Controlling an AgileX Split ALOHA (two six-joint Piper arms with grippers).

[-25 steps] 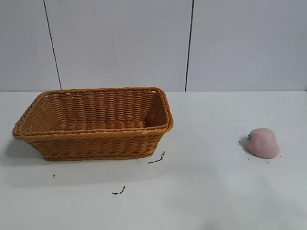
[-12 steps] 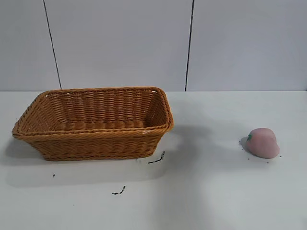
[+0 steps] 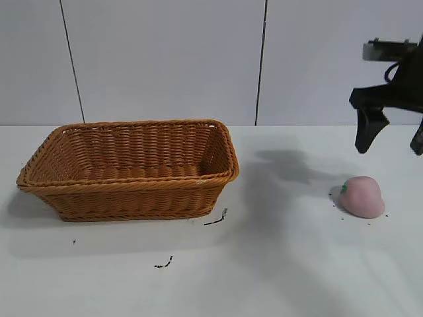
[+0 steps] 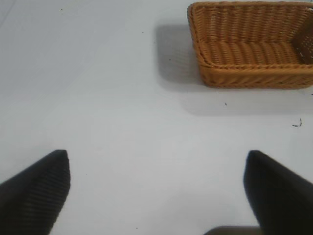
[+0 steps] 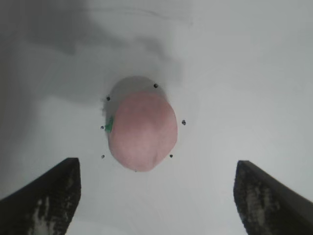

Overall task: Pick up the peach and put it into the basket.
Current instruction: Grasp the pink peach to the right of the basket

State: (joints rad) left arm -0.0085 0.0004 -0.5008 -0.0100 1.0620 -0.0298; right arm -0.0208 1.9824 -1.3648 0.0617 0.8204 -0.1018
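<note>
Peach [image 3: 361,197]: resting on the white table [image 3: 284,264] at the right side of the exterior view, well apart from the basket [image 3: 129,168]. Rounded dome shape, lying on its side; green stem [image 3: 344,189] on the side facing the basket, blunt tip directed away from it toward the right edge. Long axis roughly left to right across the table, slightly tilted. Small dark specks [image 5: 183,122] scattered on the table around the fruit.

Basket: at the left half of the table, upright, long axis left to right, interior empty. Two short black marks [image 3: 215,220] on the table just in front of its right corner.

Right gripper [image 3: 390,135]: suspended above the peach, clear of it, pointed downward. Fingers [image 5: 46,200] spread wide, nothing held; peach [image 5: 142,129] centred between them in the wrist view.

Left gripper [image 4: 156,193]: over bare table, away from the basket [image 4: 249,44]. Fingers [image 4: 36,188] spread wide, nothing held.
</note>
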